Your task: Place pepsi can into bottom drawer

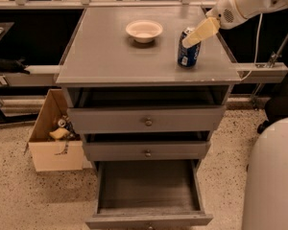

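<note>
The pepsi can [187, 54] stands upright on the grey cabinet top [115, 56], near its right edge. My gripper [192, 38] reaches in from the upper right on a white arm; its pale yellow fingers [201, 31] lie over the can's top rim. The bottom drawer [149, 188] is pulled out and empty, its dark wood-grain floor showing.
A white bowl [144, 30] sits on the cabinet top left of the can. Two shallower grey drawers [146, 121] above the bottom one are slightly ajar. A cardboard box [55, 135] with clutter stands on the floor at left. A white robot body [271, 176] fills the lower right.
</note>
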{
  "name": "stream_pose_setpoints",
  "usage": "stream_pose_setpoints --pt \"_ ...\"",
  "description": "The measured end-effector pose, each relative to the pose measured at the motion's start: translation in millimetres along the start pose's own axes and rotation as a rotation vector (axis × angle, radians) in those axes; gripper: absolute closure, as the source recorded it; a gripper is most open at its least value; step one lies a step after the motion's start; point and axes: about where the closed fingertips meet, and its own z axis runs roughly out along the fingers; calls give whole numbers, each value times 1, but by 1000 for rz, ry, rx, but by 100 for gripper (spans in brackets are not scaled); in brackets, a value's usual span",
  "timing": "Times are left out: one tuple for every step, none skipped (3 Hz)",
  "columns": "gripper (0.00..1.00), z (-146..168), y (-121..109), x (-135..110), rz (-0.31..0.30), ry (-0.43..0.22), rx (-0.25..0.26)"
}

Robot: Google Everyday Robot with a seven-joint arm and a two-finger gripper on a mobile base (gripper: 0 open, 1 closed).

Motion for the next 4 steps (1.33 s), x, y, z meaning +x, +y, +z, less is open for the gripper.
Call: stream_pose_setpoints --pt "0 19 -7 6 31 11 -4" --pt "19 33 -13 16 64 26 0" --pt "41 34 -14 16 66 27 0" --pt "65 33 -2 4 38 -3 -33"
